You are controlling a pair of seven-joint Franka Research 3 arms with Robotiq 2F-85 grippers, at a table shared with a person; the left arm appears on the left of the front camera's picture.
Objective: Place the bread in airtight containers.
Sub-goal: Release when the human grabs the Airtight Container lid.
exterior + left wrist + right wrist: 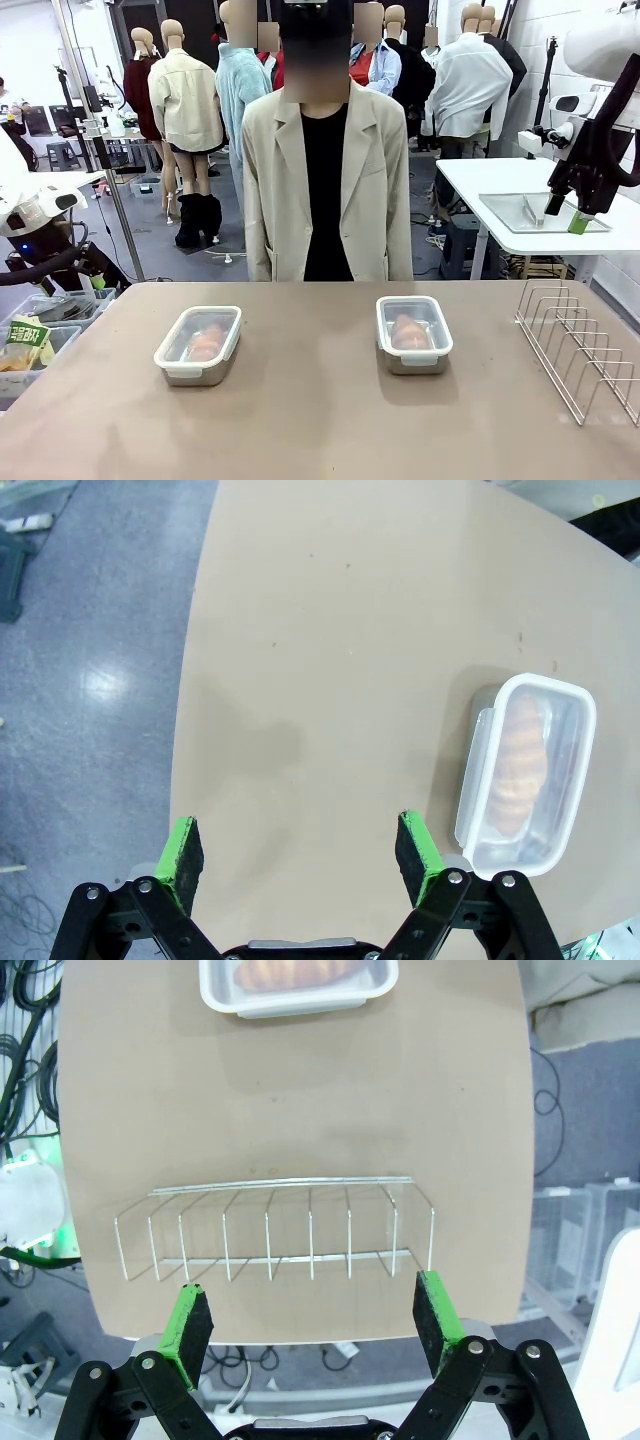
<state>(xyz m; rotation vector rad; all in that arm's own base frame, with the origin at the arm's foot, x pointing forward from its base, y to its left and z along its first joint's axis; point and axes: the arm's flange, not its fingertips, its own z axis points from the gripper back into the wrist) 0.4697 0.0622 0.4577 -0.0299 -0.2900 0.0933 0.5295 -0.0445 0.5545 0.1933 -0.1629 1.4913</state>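
Bread already inside both lidded containers, left of wire rack. Left gripper and right gripper spread wide, holding nothing. Risk: lid clips possibly unlatched; right gripper snagging rack when descending.

table: brown top, rounded corners, before me | wire rack: silver, many upright dividers, on my right side of the table near its edge | person: stands at the far side facing me, beige jacket over black top | snack bag: green and yellow, in a clear bin off my left edge
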